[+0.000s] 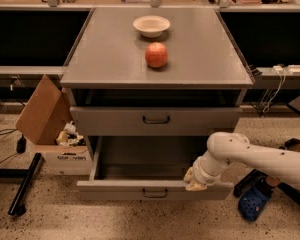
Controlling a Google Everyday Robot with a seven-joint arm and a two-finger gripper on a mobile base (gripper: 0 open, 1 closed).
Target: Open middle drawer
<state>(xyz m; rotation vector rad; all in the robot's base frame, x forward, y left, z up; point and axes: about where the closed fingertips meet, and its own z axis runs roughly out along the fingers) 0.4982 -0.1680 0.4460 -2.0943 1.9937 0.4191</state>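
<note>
The middle drawer [155, 190] is pulled well out at the bottom of the grey cabinet. Its dark, empty inside [145, 159] shows, and its front has a small dark loop handle [155, 193]. My gripper [195, 182], on the white arm [255, 156] coming from the right, rests at the top rim of that drawer's front, to the right of the handle. Above it another grey drawer front [156, 120] with its own handle stands out only slightly.
On the cabinet top [105, 54] sit a red apple [156, 55] and a white bowl [151, 25]. An open cardboard box [52, 134] with scraps stands on the floor at the left. A dark bar [25, 186] lies on the floor at the left, and a blue shoe [252, 201] at the right.
</note>
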